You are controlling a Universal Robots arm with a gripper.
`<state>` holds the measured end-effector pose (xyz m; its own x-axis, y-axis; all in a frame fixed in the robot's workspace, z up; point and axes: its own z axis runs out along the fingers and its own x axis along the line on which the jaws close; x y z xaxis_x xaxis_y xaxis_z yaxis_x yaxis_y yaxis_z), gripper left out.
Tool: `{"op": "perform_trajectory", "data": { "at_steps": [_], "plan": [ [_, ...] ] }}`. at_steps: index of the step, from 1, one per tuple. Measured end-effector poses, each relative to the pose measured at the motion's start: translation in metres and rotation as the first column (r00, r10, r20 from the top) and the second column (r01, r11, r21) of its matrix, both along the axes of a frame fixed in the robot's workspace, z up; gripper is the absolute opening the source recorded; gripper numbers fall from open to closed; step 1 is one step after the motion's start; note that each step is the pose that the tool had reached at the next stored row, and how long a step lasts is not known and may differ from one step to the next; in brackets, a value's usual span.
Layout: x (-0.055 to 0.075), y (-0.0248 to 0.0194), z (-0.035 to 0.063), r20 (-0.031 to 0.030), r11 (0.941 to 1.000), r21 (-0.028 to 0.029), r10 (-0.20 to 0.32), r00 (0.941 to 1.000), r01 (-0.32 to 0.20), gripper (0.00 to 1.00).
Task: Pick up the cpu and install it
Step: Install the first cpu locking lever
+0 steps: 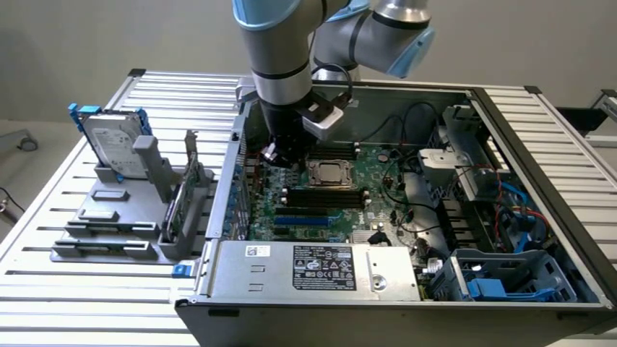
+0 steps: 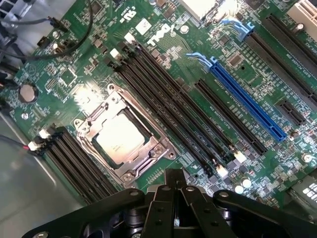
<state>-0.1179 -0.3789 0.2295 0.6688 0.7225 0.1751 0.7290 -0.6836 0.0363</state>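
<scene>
Black jaws (image 2: pixel 174 191) are seen closest in the wrist view, pressed together with no gap between the fingers, and nothing is held between them. Just beyond their tips the cpu (image 2: pixel 120 140) is seated flat in the metal-framed socket (image 2: pixel 124 135) on the green motherboard (image 2: pixel 247 94); its dull silver top plate is uncovered. The jaws are kept above the board, near one corner of the socket but apart from the cpu, and no contact is seen. Dark memory slots (image 2: pixel 178 111) are arranged on both sides of the socket, and a long blue slot (image 2: pixel 247 99) is placed further away.

From the exterior view, the arm (image 1: pixel 279 65) is lowered into the open computer case (image 1: pixel 568 238), which is laid on a slatted metal bench (image 1: pixel 58 303). The jaws (image 1: pixel 277 157) are found just beside the cpu (image 1: pixel 330 173), toward the exterior view's left. A hard drive (image 1: pixel 108 144) with blue brackets is stood upright in a grey holder (image 1: pixel 106 231) outside the case, well apart from the arm.
</scene>
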Motion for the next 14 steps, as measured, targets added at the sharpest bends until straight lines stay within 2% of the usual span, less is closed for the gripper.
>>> {"op": "perform_trajectory", "data": {
  "at_steps": [6, 11, 14],
  "plan": [
    [-0.0002, 0.001, 0.0002, -0.0005, 0.9966, -0.006, 0.082, 0.9966, -0.082, 0.11],
    [-0.0002, 0.0021, 0.0003, -0.0011, 0.9882, -0.0086, 0.153, 0.9882, -0.153, 0.11],
    [-0.0003, 0.0046, 0.0002, -0.0012, 0.9826, -0.0091, 0.185, 0.9827, -0.185, 0.11]
  ]
}}
